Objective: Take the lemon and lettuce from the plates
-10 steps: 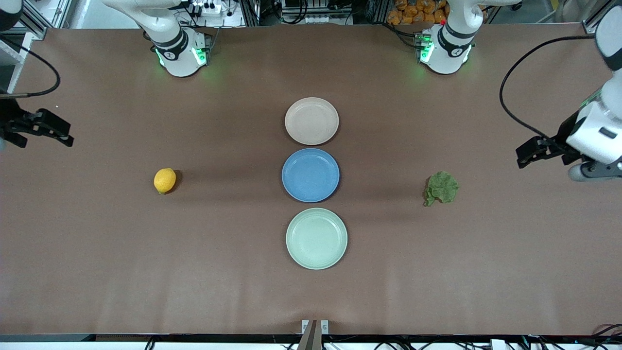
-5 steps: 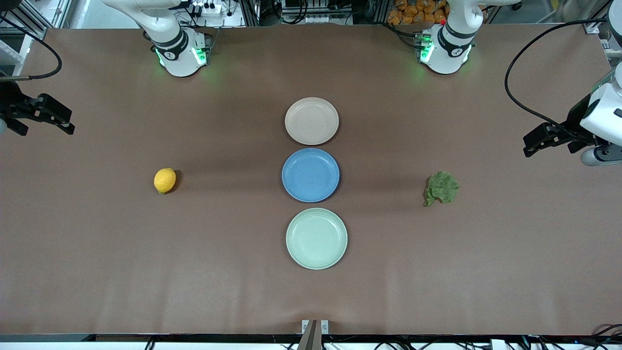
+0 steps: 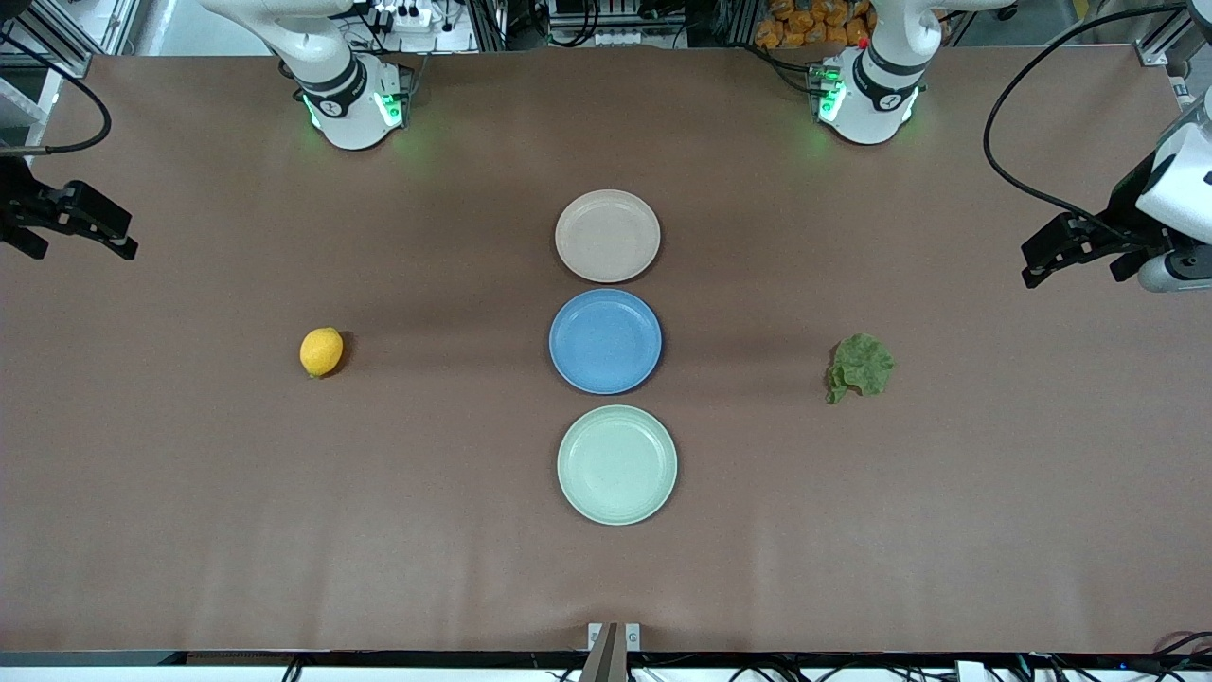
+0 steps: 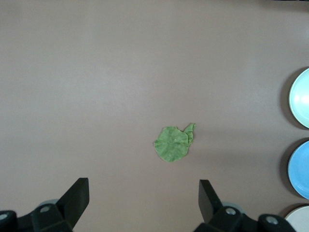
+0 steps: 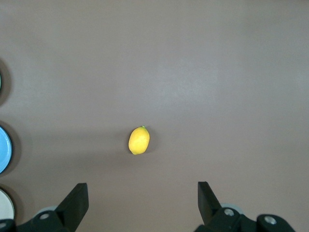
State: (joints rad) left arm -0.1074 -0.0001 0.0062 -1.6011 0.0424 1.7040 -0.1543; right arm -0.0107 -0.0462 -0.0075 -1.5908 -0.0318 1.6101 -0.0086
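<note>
A brown, matte table covering spreads across the whole work surface, faintly rippled along the edge nearest the front camera. Down its middle runs a line of three plates: the beige-pink plate closest to the robot bases, the blue plate in the centre, and the mint green plate nearest the front camera; all three are bare. The lemon lies directly on the covering, well apart from the plates toward the right arm's end of the table, roughly level with the blue plate. The lettuce lies flat on the covering too, well apart from the plates toward the left arm's end and again about level with the blue plate. The right gripper hangs in the air over the covering at the right arm's end of the table, its fingers spread wide with nothing between them; its wrist view looks down on the lemon. The left gripper hangs over the covering at the left arm's end, fingers likewise spread apart and holding nothing, and its wrist view looks down on the lettuce. Past the top edge of the table stand aluminium frame rails, cables and a bin of orange items.
</note>
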